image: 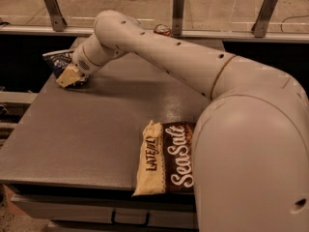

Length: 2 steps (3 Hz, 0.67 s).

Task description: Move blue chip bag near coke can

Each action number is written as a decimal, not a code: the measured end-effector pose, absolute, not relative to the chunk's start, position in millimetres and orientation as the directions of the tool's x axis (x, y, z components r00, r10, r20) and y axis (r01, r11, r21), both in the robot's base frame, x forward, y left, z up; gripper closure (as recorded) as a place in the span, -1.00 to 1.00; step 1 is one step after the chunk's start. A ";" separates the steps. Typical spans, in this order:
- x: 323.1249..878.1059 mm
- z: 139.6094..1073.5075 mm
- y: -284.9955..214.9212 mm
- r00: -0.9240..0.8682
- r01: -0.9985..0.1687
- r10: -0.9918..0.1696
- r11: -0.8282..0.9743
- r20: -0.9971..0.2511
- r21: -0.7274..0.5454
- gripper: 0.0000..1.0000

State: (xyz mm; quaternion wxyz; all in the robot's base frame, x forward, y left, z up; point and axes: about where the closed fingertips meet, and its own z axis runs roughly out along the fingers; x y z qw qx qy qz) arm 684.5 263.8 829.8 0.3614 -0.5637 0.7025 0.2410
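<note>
The grey tabletop [87,124] fills most of the view, its front edge running along the bottom and its far edge lying under a pale ledge with metal posts [178,6]. The robot's cream arm [193,66] is the next biggest thing: its bulky shoulder covers the front right corner, and from there it reaches across the tabletop toward the far left corner, narrowing to the wrist. A large brown-and-cream "Sea Salt" bag [166,161] lies flat at the front edge, its lower end hanging slightly over that edge and its right side hidden under the arm. The blue chip bag [56,61], dark and wrinkly with pale edges, sits at the far left corner, close to the left edge, partly covered by the wrist. The pincer [68,76] is down at that same corner, its pale tip touching or overlapping the near side of the blue chip bag; I cannot tell whether it is open, closed or gripping the bag. The coke can [163,30] shows only as a small red shape at the far edge near its middle, just behind the arm, well apart from the blue chip bag.
</note>
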 end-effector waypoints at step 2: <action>684.5 835.4 263.8 -0.103 -0.966 -0.618 0.248 -0.780 -0.069 1.00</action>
